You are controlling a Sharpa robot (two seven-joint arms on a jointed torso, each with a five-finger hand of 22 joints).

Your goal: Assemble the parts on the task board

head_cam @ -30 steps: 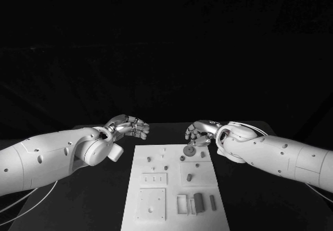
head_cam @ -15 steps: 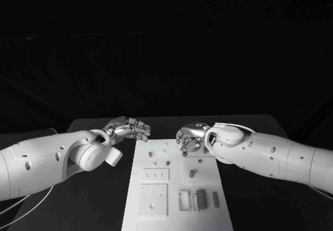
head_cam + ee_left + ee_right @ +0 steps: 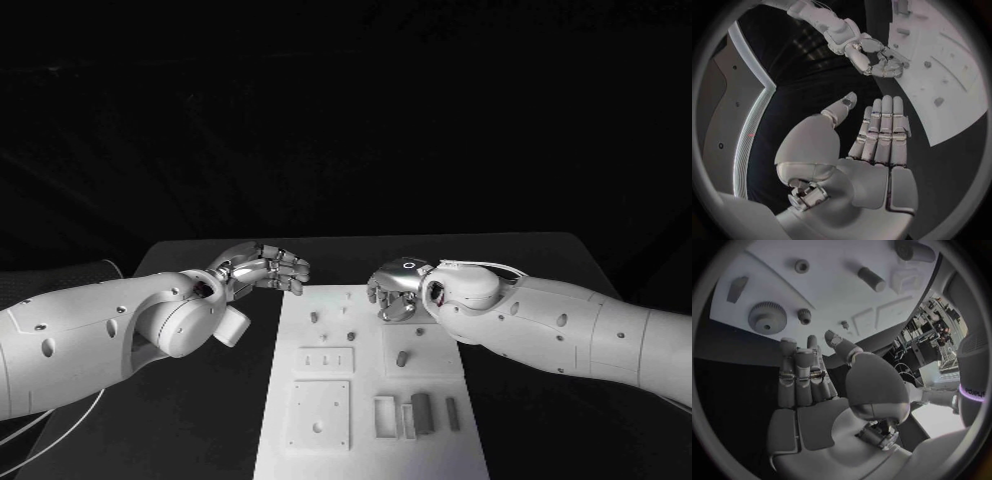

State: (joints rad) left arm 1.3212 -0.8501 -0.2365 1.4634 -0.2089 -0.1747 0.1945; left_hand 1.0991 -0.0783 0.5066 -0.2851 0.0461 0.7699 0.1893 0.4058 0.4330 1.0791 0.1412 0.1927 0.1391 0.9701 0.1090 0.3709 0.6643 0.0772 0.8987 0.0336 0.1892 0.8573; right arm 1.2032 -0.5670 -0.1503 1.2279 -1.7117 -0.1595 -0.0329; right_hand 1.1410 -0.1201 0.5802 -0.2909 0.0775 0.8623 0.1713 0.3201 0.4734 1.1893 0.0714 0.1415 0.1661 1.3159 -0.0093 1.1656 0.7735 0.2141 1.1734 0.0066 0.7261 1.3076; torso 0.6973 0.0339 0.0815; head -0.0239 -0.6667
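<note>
The white task board [image 3: 364, 460] lies lengthwise in the middle of the table. My right hand [image 3: 395, 290] hovers over the board's far end with fingers bent, thumb apart and nothing held. In the right wrist view a large grey gear [image 3: 767, 317], a small gear [image 3: 804, 315], a short cylinder [image 3: 871, 278] and a ring [image 3: 802, 265] sit on the board [image 3: 823, 290] just beyond its fingertips [image 3: 787, 346]. My left hand [image 3: 268, 268] floats empty off the board's far left corner, fingers extended [image 3: 882, 130]. The left wrist view also shows the right hand [image 3: 872, 54] above the board [image 3: 942, 60].
Nearer to me the board carries a slotted oblong block [image 3: 326, 358], a larger square plate [image 3: 320, 415], a peg [image 3: 404, 357] and several upright rectangular pieces [image 3: 418, 412]. Black tabletop [image 3: 202, 400] flanks the board on both sides under my forearms.
The camera has shifted. My right hand has moved in over the board's far end and now hides the large gear in the head view. The left hand has hardly moved.
</note>
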